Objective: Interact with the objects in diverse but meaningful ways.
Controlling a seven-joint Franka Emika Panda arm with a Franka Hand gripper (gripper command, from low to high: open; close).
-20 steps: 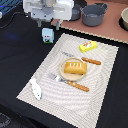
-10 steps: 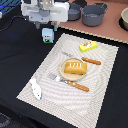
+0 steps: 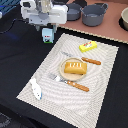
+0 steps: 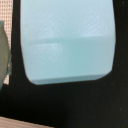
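In the upper left of the exterior view we see our gripper [image 3: 47,26] poised directly above the pale blue-and-white carton [image 3: 47,35], which stands upright on the dark tabletop [image 3: 20,60] just off the upper-left corner of the striped placemat [image 3: 100,95]. The jaws stand apart below the white wrist body, and the wrist view shows the carton [image 4: 67,40] filling most of the frame against black.

We judge the carton to be light, a small toy box with thin walls that would give a little under a hard squeeze. Its faces look smooth and possibly slippery, so we would take it across two opposite flat sides, near mid-height, with modest force. Standing narrow and upright, it could tip if nudged off-centre.

Elsewhere, the orange bread loaf [image 3: 75,68] rests on a tan round plate [image 3: 65,75] at the middle of the placemat, with the yellow packet [image 3: 87,46] toward the upper right and the white oblong piece [image 3: 36,88] at the lower-left edge. Grey pots [image 3: 94,14] sit along the top of the frame.
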